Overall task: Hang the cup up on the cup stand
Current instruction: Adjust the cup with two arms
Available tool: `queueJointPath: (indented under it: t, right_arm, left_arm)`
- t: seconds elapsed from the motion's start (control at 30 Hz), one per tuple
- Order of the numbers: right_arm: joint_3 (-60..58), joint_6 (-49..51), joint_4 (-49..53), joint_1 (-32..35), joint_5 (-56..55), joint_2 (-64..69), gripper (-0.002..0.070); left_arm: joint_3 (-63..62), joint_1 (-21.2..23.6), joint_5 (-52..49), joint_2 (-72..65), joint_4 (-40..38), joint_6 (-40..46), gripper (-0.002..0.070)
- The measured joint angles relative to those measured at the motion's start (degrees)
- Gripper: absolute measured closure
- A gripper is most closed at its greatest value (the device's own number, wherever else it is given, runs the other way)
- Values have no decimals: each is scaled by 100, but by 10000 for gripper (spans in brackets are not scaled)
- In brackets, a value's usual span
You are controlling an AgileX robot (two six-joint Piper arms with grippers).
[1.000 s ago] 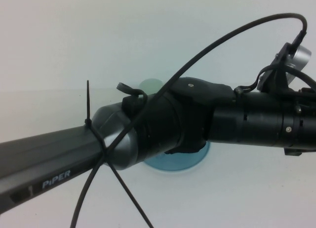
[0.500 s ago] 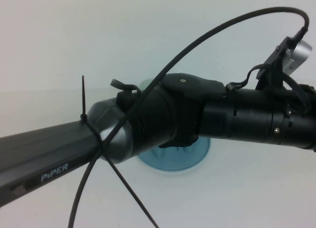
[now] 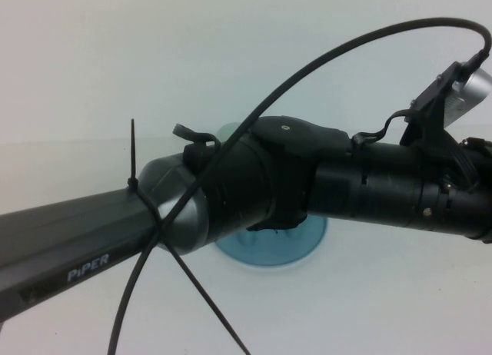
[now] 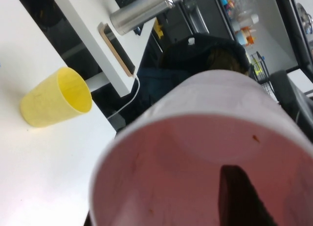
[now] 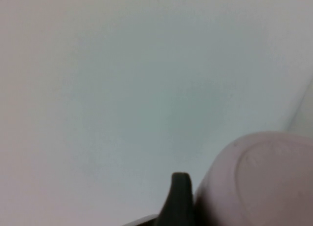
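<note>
The pale pink cup [image 4: 171, 152] fills the left wrist view, mouth toward the camera. My left gripper [image 4: 244, 182] is part open at its wall, with one dark finger [image 4: 237, 196] inside the cup. In the right wrist view the cup's base [image 5: 266, 177] shows, with one finger [image 5: 180, 199] of my right gripper [image 5: 239, 192] pressed against its side; the other finger is hidden. In the high view my left arm [image 3: 254, 194] crosses the picture and covers most of the cup stand; only its teal dish base [image 3: 269, 251] shows. Both grippers are out of the high view.
A yellow cup [image 4: 56, 99] stands upright on the white table [image 4: 34, 177] near the table edge. A pale green rounded shape [image 3: 229, 132] peeks out behind the arm above the stand. A black cable [image 3: 346, 55] and cable ties loop around the arm.
My left arm's elbow has shifted a little to the left and its wrist end has risen slightly. More of the stand's teal base shows under the arm.
</note>
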State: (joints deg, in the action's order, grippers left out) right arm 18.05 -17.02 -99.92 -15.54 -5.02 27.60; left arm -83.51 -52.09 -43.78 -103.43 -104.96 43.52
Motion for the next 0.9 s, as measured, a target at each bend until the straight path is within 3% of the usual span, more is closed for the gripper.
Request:
queueJointPath:
  t: [0.3,0.9]
  right_arm:
    - [42,-93,0,0,-42,0,73]
    - [45,-226,-4,0,-115,0,73]
  left_arm:
    - [0,243,-271,0,1,234,420]
    - [0,82,-446,-7,1,523,412]
